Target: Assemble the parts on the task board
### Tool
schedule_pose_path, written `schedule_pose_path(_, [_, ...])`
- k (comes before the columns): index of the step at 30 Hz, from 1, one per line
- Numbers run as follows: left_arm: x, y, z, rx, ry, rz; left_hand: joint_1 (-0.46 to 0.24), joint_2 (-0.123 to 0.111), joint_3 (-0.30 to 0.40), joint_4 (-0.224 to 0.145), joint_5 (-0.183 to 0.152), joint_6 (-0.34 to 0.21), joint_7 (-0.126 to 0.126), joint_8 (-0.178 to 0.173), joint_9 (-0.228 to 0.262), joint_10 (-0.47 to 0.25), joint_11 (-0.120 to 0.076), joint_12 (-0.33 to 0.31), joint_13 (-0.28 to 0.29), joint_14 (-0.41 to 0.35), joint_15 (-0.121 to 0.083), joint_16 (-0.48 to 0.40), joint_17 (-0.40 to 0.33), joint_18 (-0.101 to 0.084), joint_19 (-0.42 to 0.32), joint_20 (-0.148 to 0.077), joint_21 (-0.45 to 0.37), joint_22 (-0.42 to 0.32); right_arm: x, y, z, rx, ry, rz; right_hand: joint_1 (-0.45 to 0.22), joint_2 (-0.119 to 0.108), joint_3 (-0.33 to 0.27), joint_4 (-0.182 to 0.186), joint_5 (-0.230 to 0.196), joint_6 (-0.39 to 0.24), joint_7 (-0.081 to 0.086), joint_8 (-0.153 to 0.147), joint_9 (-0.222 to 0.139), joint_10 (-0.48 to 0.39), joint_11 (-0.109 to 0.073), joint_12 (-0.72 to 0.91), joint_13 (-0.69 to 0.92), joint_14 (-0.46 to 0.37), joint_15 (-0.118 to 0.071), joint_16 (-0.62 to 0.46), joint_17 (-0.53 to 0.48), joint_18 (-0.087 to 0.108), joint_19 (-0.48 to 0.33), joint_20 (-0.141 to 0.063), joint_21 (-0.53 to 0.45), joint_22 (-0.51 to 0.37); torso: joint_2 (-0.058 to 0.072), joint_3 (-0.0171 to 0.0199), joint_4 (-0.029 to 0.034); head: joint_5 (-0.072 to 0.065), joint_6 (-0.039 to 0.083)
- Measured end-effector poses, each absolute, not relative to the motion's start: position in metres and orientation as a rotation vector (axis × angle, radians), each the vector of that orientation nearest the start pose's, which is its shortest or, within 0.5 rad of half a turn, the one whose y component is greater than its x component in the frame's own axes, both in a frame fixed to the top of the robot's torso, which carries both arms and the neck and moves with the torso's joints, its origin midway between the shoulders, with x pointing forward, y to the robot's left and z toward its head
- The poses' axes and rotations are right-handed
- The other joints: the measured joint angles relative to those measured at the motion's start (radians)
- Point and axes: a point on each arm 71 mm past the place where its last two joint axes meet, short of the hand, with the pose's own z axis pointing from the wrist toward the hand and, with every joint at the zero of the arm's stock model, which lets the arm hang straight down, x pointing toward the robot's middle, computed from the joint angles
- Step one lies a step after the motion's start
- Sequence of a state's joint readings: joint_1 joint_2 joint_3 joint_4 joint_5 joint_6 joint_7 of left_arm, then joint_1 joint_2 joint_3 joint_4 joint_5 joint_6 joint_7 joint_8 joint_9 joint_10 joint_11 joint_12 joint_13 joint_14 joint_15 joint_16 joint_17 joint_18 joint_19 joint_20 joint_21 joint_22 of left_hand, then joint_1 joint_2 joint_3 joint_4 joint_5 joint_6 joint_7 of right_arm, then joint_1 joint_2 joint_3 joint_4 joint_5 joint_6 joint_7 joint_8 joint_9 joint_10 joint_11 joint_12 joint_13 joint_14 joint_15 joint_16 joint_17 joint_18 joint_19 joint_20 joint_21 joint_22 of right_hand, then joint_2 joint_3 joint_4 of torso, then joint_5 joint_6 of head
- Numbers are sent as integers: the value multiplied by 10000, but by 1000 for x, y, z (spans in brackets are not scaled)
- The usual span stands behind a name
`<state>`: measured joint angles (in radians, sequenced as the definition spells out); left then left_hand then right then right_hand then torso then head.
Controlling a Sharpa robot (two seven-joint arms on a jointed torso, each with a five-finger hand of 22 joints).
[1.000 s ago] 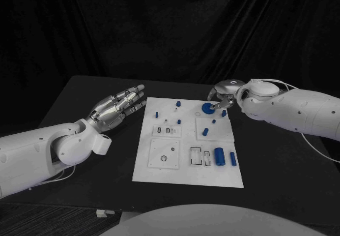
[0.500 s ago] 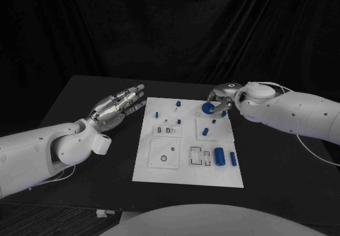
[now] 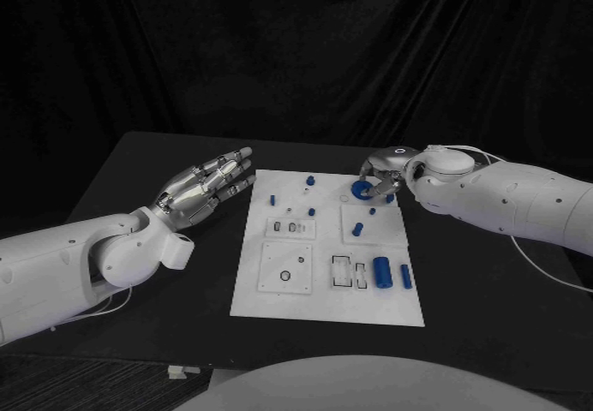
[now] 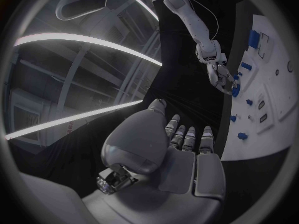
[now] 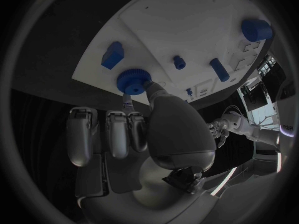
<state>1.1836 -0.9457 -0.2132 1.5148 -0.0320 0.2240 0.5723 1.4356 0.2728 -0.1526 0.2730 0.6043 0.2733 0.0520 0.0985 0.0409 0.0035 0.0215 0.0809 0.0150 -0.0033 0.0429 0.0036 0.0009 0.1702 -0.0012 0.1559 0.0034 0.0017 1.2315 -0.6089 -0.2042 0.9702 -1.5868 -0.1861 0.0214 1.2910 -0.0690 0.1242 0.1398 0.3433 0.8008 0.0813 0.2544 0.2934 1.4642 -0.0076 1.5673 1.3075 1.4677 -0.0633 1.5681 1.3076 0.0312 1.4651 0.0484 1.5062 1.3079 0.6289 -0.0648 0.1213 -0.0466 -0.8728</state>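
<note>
Parts of blue plastic sit scattered over the white task board in the middle of the black worktop. The one in play is a blue knurled wheel at about one o'clock on the board, near its far right corner. The right robot hand pinches this wheel; the right wrist view shows a thumb tip and a fingertip against the wheel's rim, with the other fingers hanging loose. Compared with a second ago, the right robot hand has barely moved and the wheel sits in the same spot, though I cannot tell whether it is lifted clear of the board. The left robot hand has not moved: it hovers flat and wide at nine o'clock, beside the board's left edge, holding nothing. The remaining blue pieces look unshifted.
</note>
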Motion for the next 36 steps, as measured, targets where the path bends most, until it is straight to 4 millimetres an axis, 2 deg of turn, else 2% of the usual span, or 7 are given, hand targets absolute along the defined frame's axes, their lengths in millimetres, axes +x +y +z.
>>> schedule_pose_path(2, [444,240,-230,-10051,16140,-19684,0,0,0,0,0,0,0,0,0,0,0,0,0,-1,1,0,0,0,0,0,0,0,556,-246,-253,-3862,18381,2938,31,22,114,-136,909,15,-19,393,266,0,0,0,0,0,0,0,0,0,0,0,0,0,0,0,0,0,0])
schedule_pose_path(4, [444,240,-230,-10051,16147,-19690,0,0,3,-3,0,0,0,0,0,0,0,0,0,7,9,0,0,0,0,0,0,0,555,-246,-253,-3878,18367,2986,78,-25,250,-274,1855,11,-24,790,263,0,0,0,0,0,0,0,0,-1,0,0,0,0,1,1,1,0,0])
schedule_pose_path(7, [444,240,-230,-10050,16162,-19707,0,0,28,-28,0,0,0,0,0,0,0,0,0,37,38,0,0,-1,0,0,0,0,555,-245,-253,-3905,18335,3059,149,-72,582,-616,3025,-159,-60,791,256,0,0,0,-1,0,0,0,0,0,0,0,0,-1,2,2,1,0,0])
schedule_pose_path(9, [444,240,-230,-10050,16171,-19716,0,0,28,-28,0,0,0,0,0,0,0,0,0,37,38,0,1,0,0,0,0,0,555,-245,-254,-3929,18326,3102,217,-115,793,-668,3426,-247,-53,791,256,0,0,0,-1,0,0,0,0,0,0,0,0,-1,2,2,1,1,0])
schedule_pose_path(13, [444,240,-230,-10050,16185,-19728,0,0,28,-28,0,0,0,0,0,0,0,0,0,37,37,0,2,0,0,0,0,0,553,-246,-254,-3963,18282,3174,244,-113,862,-684,3574,-307,-68,791,256,0,0,0,-1,0,0,0,0,1,0,0,0,-2,2,2,1,11,0])
schedule_pose_path(23, [443,240,-230,-10057,16206,-19735,0,0,28,-27,0,1,0,0,0,0,0,0,-1,37,37,0,4,0,0,0,0,-5,547,-244,-253,-4095,18162,3463,251,-121,943,-626,3478,-401,-33,901,256,0,0,0,-1,0,0,0,-1,0,0,0,77,-3,-10,1,-2,49,0])
schedule_pose_path(36, [443,241,-231,-10083,16261,-19703,-1,1,55,1,0,1,1,0,0,0,0,0,-1,37,37,0,7,1,0,0,0,-8,548,-224,-221,-4446,17469,4016,116,-158,985,-583,3136,-458,-15,1261,256,0,-1,0,6,0,0,0,-1,1,0,0,149,-4,-16,-9,2,80,0])
